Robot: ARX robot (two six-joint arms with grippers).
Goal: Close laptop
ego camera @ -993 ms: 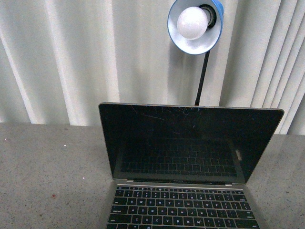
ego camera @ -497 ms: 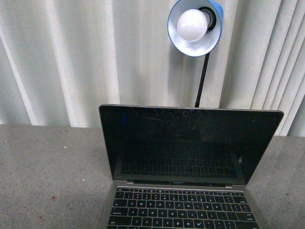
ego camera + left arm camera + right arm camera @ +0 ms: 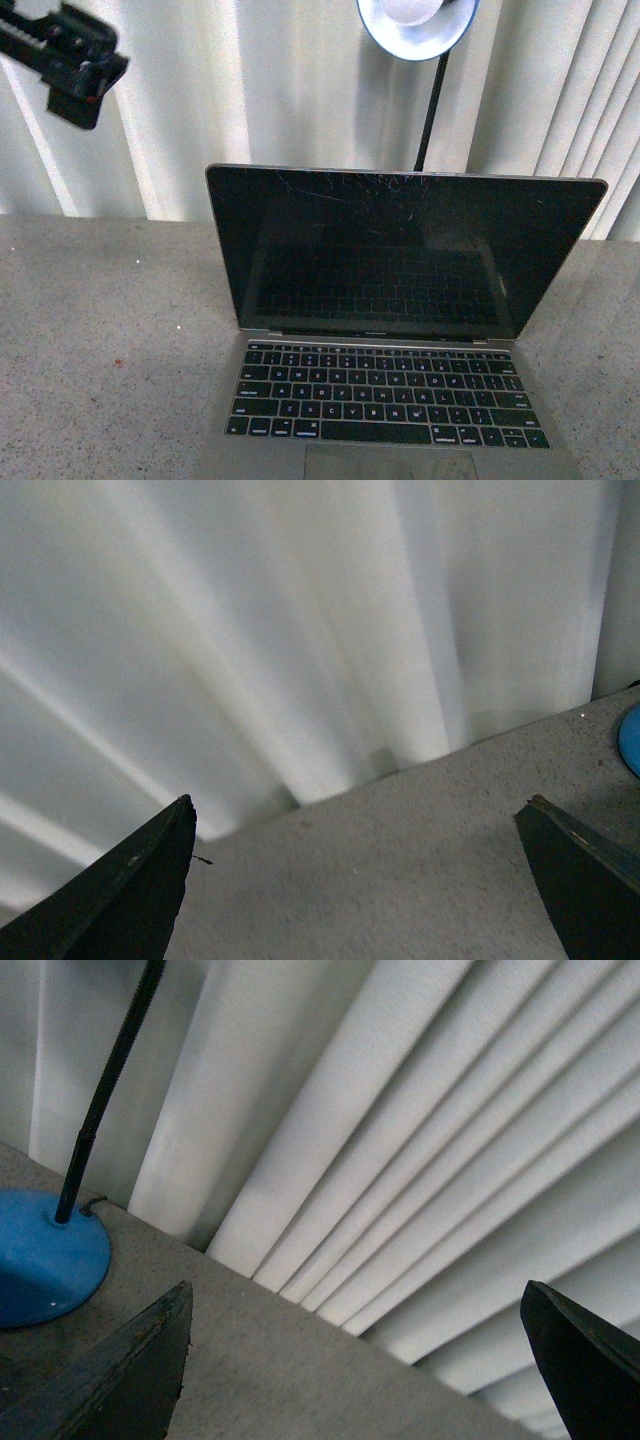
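The laptop stands open on the grey table in the front view, its scratched black screen upright and facing me, its black keys and part of the trackpad in front. My left arm is raised at the top left, above and left of the screen, apart from it. In the left wrist view the left gripper is open and empty, over bare table by the curtain. In the right wrist view the right gripper is open and empty. The laptop shows in neither wrist view.
A blue desk lamp on a black stem stands behind the laptop; its round blue base sits on the table near the right gripper and shows at the edge of the left wrist view. White pleated curtains close off the back.
The front view has shifted: laptop and lamp sit higher in the picture and more keyboard shows. My left arm has come into view at the top left. The screen's angle looks unchanged.
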